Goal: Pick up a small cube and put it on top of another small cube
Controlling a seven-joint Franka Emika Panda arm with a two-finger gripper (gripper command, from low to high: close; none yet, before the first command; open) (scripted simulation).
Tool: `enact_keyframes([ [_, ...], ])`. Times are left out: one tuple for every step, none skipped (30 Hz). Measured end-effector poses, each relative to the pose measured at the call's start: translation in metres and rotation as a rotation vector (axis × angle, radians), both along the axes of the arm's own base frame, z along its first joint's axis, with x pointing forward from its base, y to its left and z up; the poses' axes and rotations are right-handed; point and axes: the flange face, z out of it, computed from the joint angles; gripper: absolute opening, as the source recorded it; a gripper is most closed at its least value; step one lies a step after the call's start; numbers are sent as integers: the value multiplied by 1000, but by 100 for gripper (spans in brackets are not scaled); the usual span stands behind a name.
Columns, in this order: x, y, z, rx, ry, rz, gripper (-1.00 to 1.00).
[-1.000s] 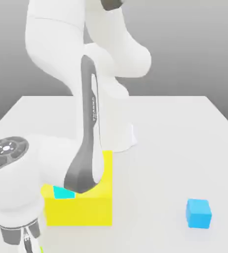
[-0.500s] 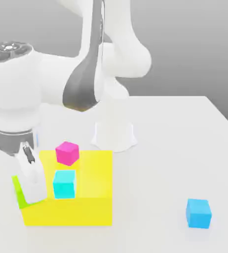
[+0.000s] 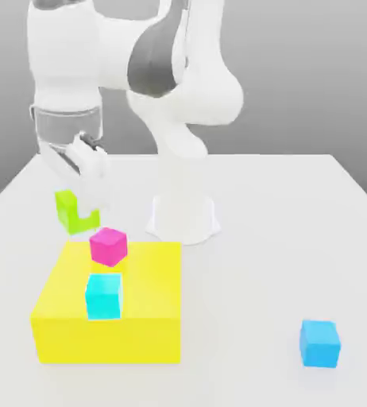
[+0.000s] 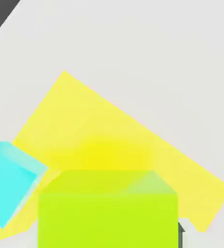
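My gripper (image 3: 86,189) hangs high at the exterior view's left, shut on a lime green cube that dangles above the table. In the hand view that lime green block (image 4: 106,213) sits close below the camera. A magenta cube (image 3: 108,246) and a cyan cube (image 3: 104,296) rest on top of a large yellow block (image 3: 151,318). The cyan cube (image 4: 7,179) and the yellow block (image 4: 109,131) lie under the hand. A blue cube (image 3: 320,343) stands alone on the table at the exterior view's right.
The arm's white base (image 3: 183,215) stands behind the yellow block. The white table (image 3: 298,238) stretches out to the exterior view's right, with only the blue cube on that side.
The gripper has risen from beside the yellow block and moved back, carrying the lime green block up with it. The cubes have stayed in place.
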Motion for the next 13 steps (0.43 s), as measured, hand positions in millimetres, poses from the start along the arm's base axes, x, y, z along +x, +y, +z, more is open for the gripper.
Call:
enact_keyframes([
  [-9,3,0,8,-4,8,-100],
  [-17,6,0,17,-9,17,-100],
  [-25,9,0,27,-14,26,-100],
  [-32,12,-3,35,-18,35,-100],
  [-34,13,-9,39,-20,39,-100],
  [-35,13,-18,41,-22,42,-100],
  [-36,14,-28,42,-22,43,-100],
  [-36,14,-38,42,-22,43,-100],
  [-36,14,-48,42,-22,44,-100],
  [-37,14,-58,42,-22,43,-100],
  [-38,15,-65,41,-21,44,100],
  [-38,15,-65,41,-21,44,100],
  [-38,15,-65,41,-21,44,100],
])
